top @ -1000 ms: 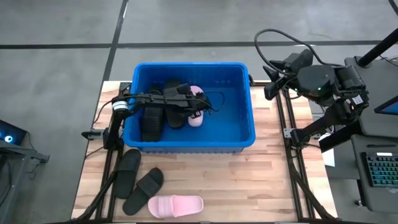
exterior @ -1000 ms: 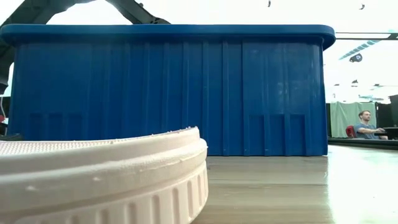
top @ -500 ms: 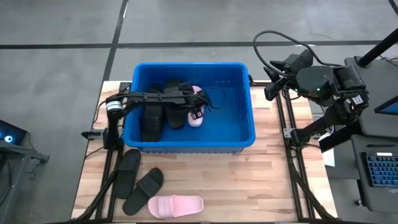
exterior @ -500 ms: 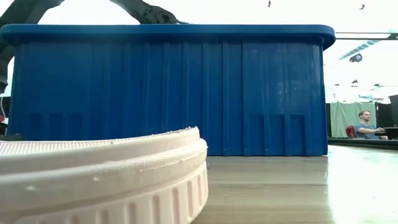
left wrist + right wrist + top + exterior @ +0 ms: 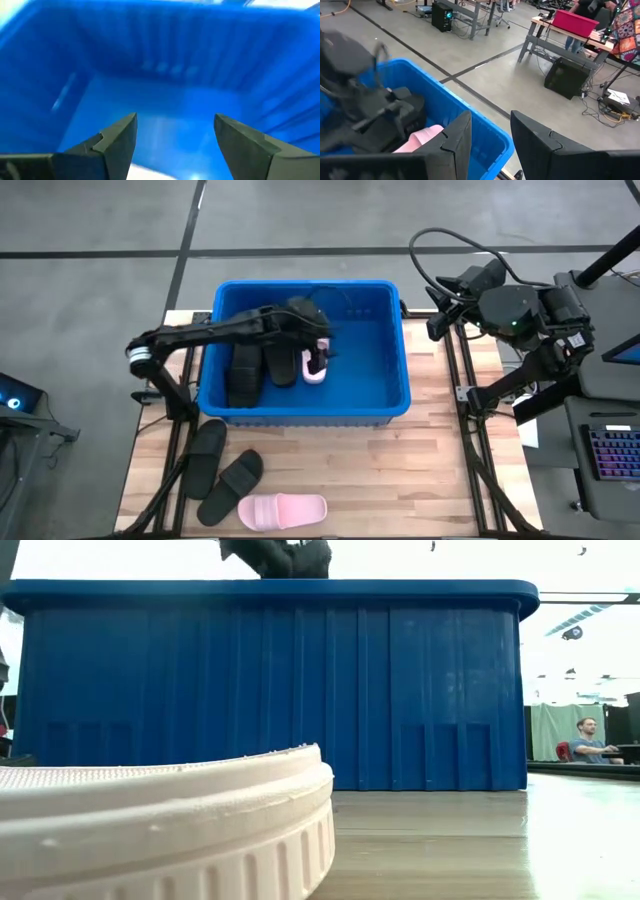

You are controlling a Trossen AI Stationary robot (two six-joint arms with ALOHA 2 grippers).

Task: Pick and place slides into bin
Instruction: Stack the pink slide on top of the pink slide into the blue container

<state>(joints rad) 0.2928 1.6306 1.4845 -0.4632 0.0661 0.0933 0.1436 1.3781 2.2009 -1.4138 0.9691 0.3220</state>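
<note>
Blue plastic fills the middle of the table: the bin (image 5: 305,395) stands on the wooden table top (image 5: 420,470), and inside it, toward its left half, lie two black slides (image 5: 245,375) side by side with one pale pink slide (image 5: 316,366) just beside them. Over these, above the bin's inner floor, hangs the left gripper (image 5: 318,340), its arm reaching in across the bin's left rim. In the left wrist view its two dark fingers (image 5: 117,137) stand well apart with only the bin's blue floor and far wall and a bit of the pale pink slide showing between them, so the left gripper (image 5: 175,137) is open and holds nothing.

On the table in front of the bin lie three more slides: two black ones (image 5: 215,465) near the left front corner, and another pale pink slide (image 5: 283,510) close to the front edge, which looms as a pale ribbed sole (image 5: 160,830) in the low view.

Close beside the bin's right rim, the right gripper (image 5: 437,323) waits; its fingers (image 5: 457,137) stand with a gap between them and nothing in it, though how wide they are set is hard to judge. Far behind the table, a person (image 5: 593,743) sits in the room.
</note>
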